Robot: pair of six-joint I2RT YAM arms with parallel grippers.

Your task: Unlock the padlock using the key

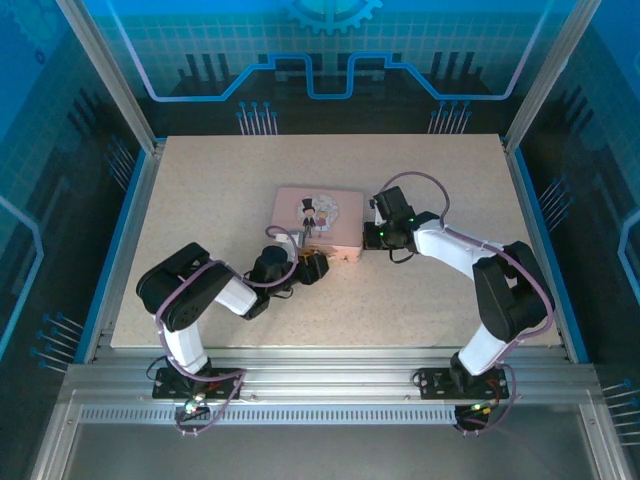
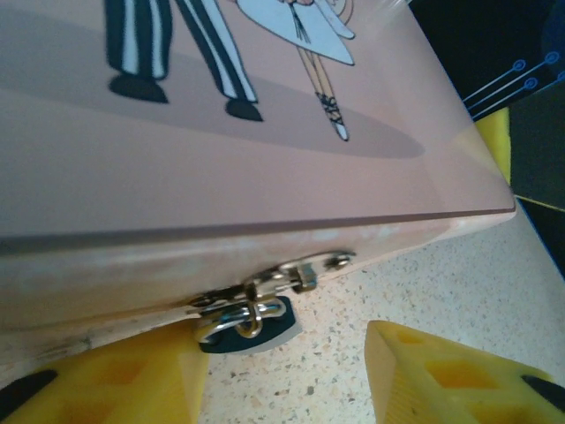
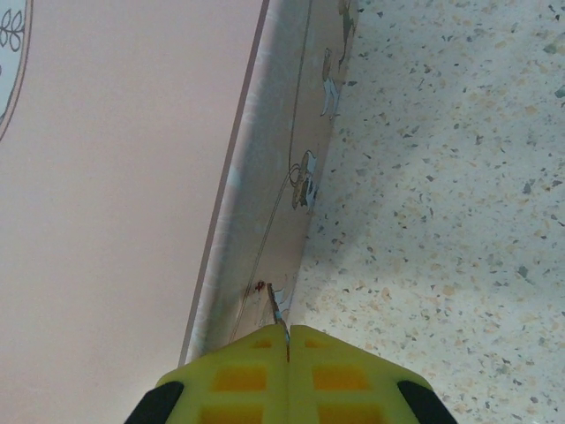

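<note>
Item 1, padlock (image 2: 256, 334): tiny, dark blue-grey body. Its silvery shackle (image 2: 231, 320) is threaded through the metal hasp (image 2: 282, 278) on the pink tin's (image 2: 265, 159) near wall. It hangs low, close over the speckled desk (image 2: 424, 291).

Item 2, key (image 3: 277, 302): thin silvery sliver pinched between the closed fingertips of the right claw (image 3: 288, 340). It points along the tin's right side wall.

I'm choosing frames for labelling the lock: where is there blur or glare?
Left wrist: the tiny dark blue-grey padlock is fairly sharp, the printed lid of the pink rectangular tin above it fairly sharp too, the yellow end effector fingers soft. Right wrist: the speckled tabletop is crisp. Top external: even light, padlock too small to resolve.
</note>
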